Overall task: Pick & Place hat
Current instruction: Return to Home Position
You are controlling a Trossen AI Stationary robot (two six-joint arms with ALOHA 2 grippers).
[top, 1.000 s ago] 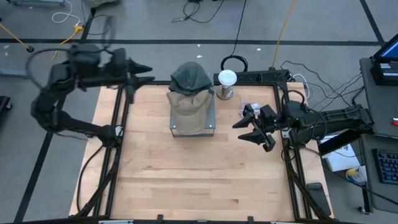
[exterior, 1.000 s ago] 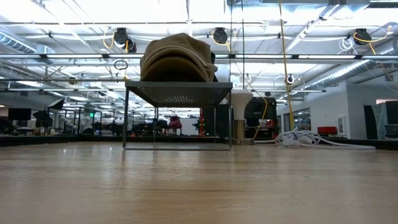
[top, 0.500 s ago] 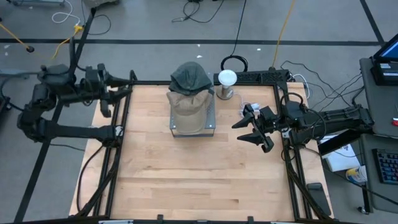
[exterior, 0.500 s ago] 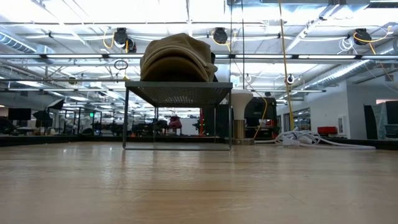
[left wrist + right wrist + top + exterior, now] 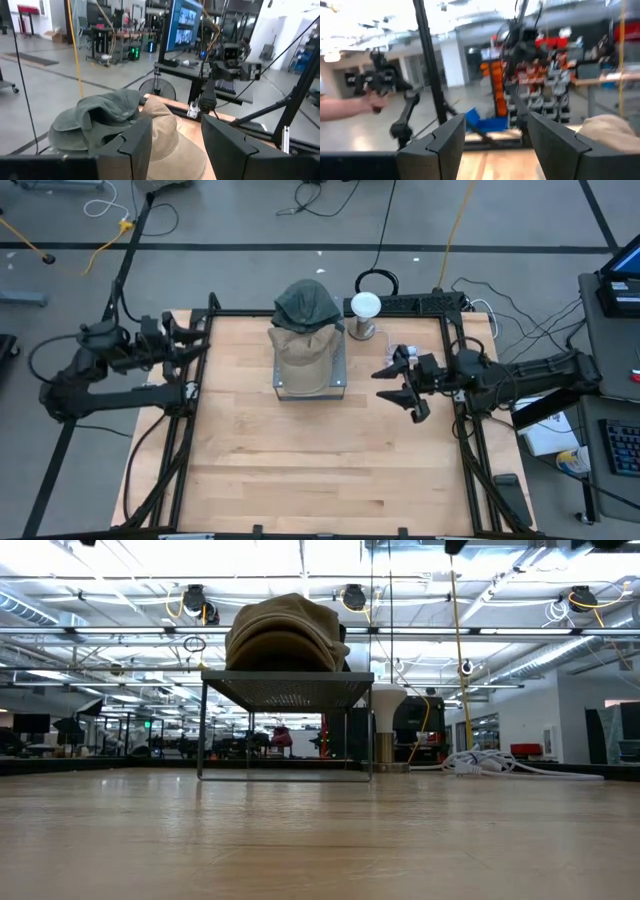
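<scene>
Shelving done, standing clear.
My left gripper [image 5: 197, 340] and right gripper [image 5: 396, 386] gape empty at opposite edges of the table [image 5: 300, 470], leaving the brown caps [image 5: 302, 356] and grey-green caps [image 5: 305, 302] undisturbed on the shelf [image 5: 341, 383].

The counter [image 5: 300, 460] is pale planked wood with a smooth satin sheen, the shelf [image 5: 287, 690] is grey metal with a fine mesh top, and the tan caps [image 5: 303, 355] and dark caps [image 5: 307, 302] are soft, matt cloth.
</scene>
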